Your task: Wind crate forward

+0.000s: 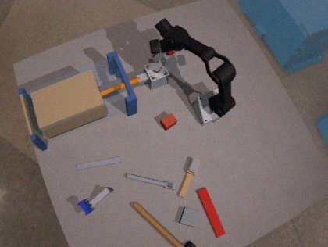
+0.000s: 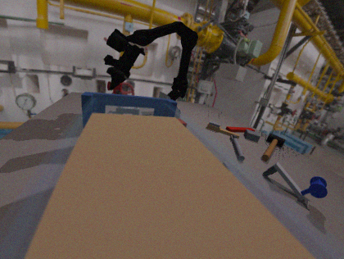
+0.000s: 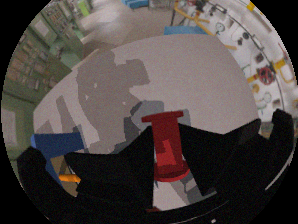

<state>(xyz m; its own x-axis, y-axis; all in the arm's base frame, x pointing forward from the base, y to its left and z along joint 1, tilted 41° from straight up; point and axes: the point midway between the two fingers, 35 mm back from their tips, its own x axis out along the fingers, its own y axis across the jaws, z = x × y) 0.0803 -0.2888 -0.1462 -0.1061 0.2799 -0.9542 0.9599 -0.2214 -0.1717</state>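
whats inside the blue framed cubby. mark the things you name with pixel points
A tan crate (image 1: pixel 64 99) (image 2: pixel 156 176), with an orange strap (image 1: pixel 119 87) (image 3: pixel 69 178) running from its front. Whatever lies beneath the crate is covered, and its contents cannot be seen.

2 views share the crate (image 1: pixel 64 99) (image 2: pixel 151 184): overhead, and low behind it.
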